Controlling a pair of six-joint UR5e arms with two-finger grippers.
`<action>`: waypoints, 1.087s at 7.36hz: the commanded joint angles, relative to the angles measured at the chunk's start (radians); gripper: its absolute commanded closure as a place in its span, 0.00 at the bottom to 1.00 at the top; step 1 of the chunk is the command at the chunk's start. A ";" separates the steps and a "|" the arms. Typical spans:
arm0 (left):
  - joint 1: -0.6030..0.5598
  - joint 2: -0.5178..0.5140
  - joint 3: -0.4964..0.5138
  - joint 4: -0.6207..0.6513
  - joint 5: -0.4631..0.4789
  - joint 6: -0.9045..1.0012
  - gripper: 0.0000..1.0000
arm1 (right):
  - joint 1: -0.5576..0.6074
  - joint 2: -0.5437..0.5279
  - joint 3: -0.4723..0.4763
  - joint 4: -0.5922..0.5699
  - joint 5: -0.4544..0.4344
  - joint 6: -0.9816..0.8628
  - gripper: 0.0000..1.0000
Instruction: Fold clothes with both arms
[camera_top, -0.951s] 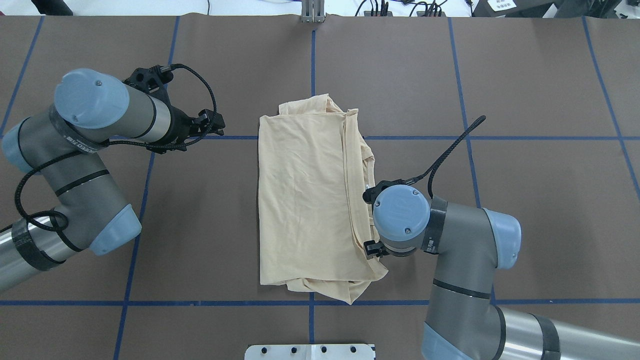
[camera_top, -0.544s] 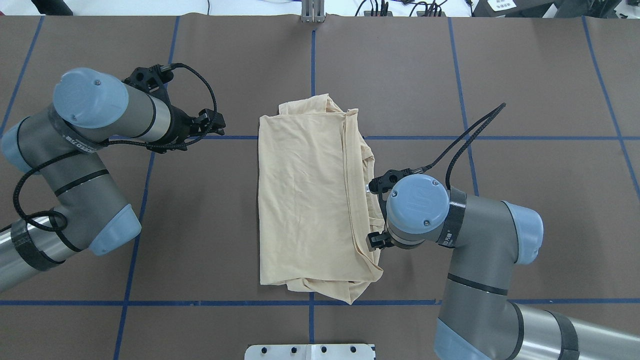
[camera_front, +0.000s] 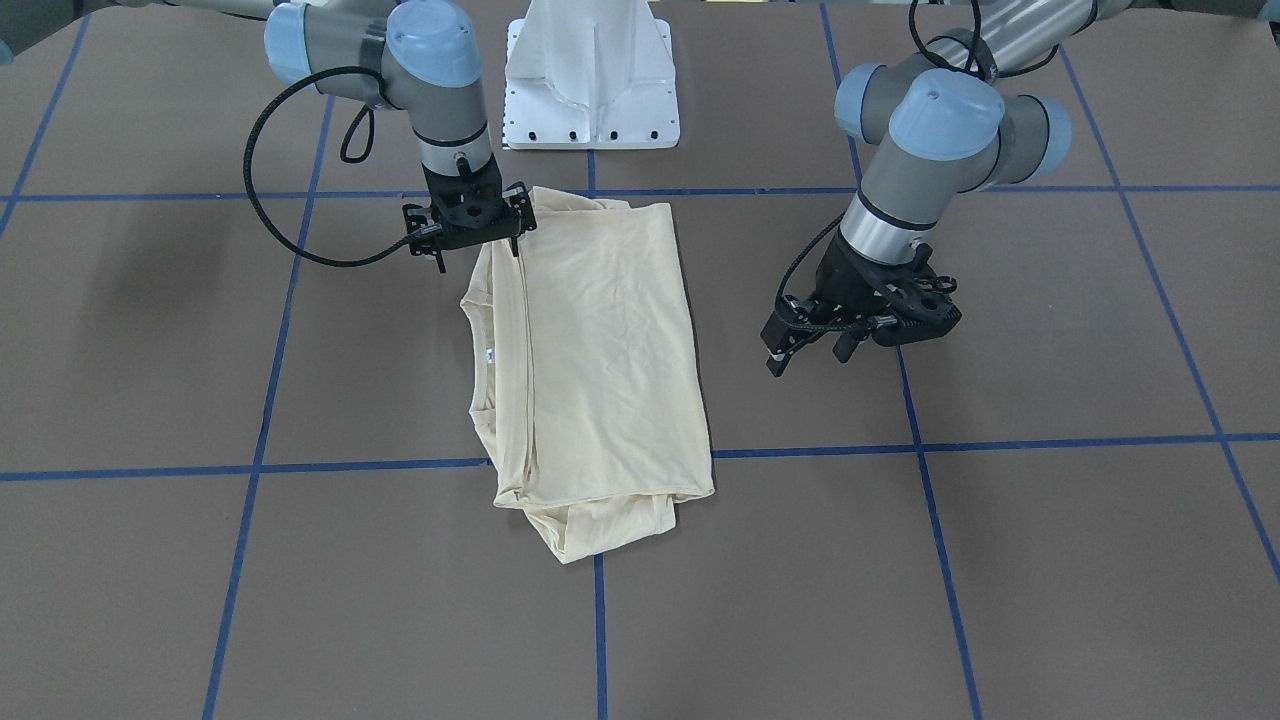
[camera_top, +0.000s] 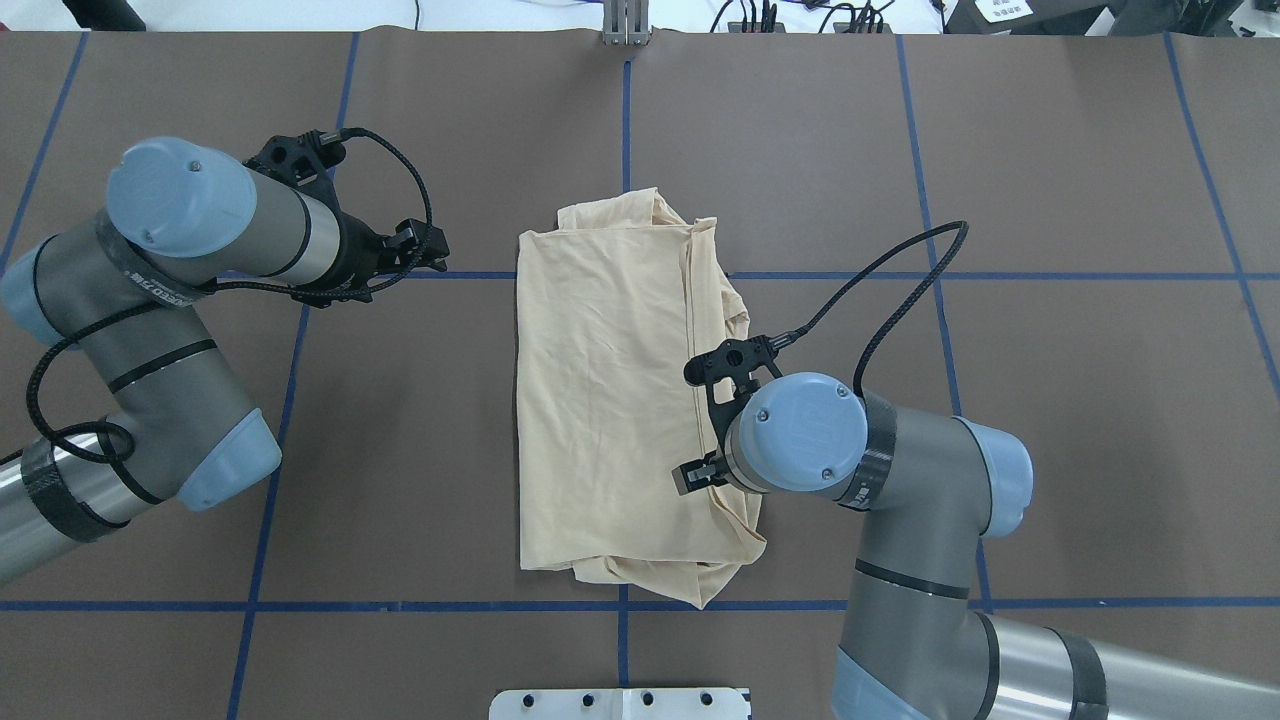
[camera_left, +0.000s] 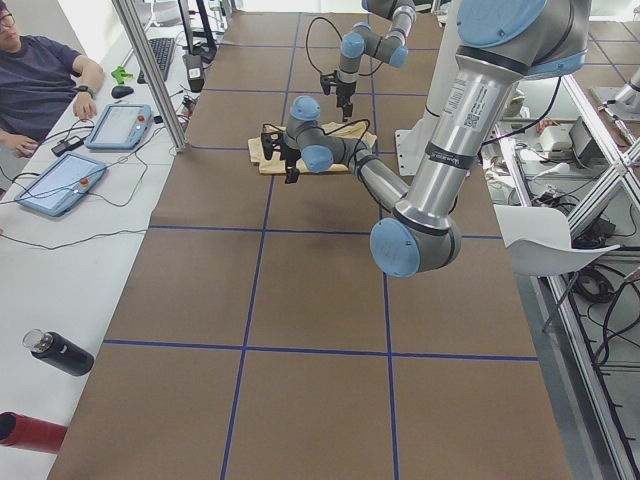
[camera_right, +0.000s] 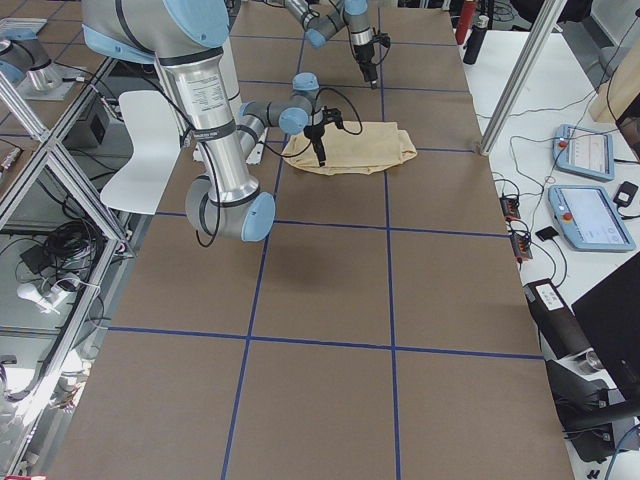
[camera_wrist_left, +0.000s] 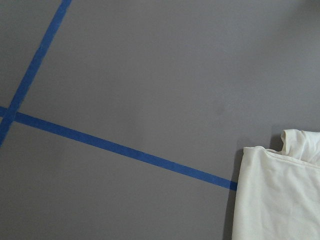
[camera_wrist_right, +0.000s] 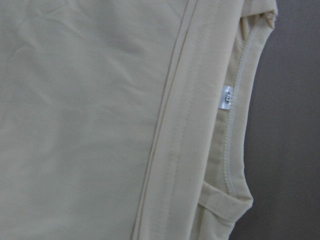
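Observation:
The clothes are one pale cream-yellow shirt (camera_front: 600, 350) (camera_top: 600, 400), folded lengthwise into a long rectangle at the table's middle. The print is hidden. Its neck opening with a small white label (camera_front: 489, 354) (camera_wrist_right: 226, 96) faces my right arm's side. My right gripper (camera_front: 478, 255) is open just above the shirt's near corner on that side, one fingertip (camera_front: 516, 247) at the fabric's edge. In the overhead view its fingers show beside the wrist. My left gripper (camera_front: 810, 358) (camera_top: 432, 250) hovers open and empty over bare table, well clear of the shirt's other long edge.
The white pedestal base (camera_front: 590, 90) stands just behind the shirt. Blue tape lines (camera_top: 300, 274) grid the brown table. A person (camera_left: 40, 70) sits at a side bench with tablets (camera_left: 122, 125); a dark bottle (camera_left: 60, 352) lies there too.
My right arm's wrist swung back toward the shirt and turned, bringing the gripper over the folded edge beside the neck. The left arm and the shirt stayed put.

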 joint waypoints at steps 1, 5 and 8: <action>0.000 0.003 -0.005 0.000 0.000 -0.003 0.00 | -0.052 0.002 -0.002 0.010 -0.036 0.007 0.07; 0.000 0.003 -0.006 0.002 0.001 -0.012 0.00 | -0.064 -0.004 -0.002 0.010 -0.037 -0.005 0.56; 0.000 0.003 -0.008 0.000 0.001 -0.012 0.00 | -0.063 -0.004 -0.002 0.010 -0.045 -0.010 0.69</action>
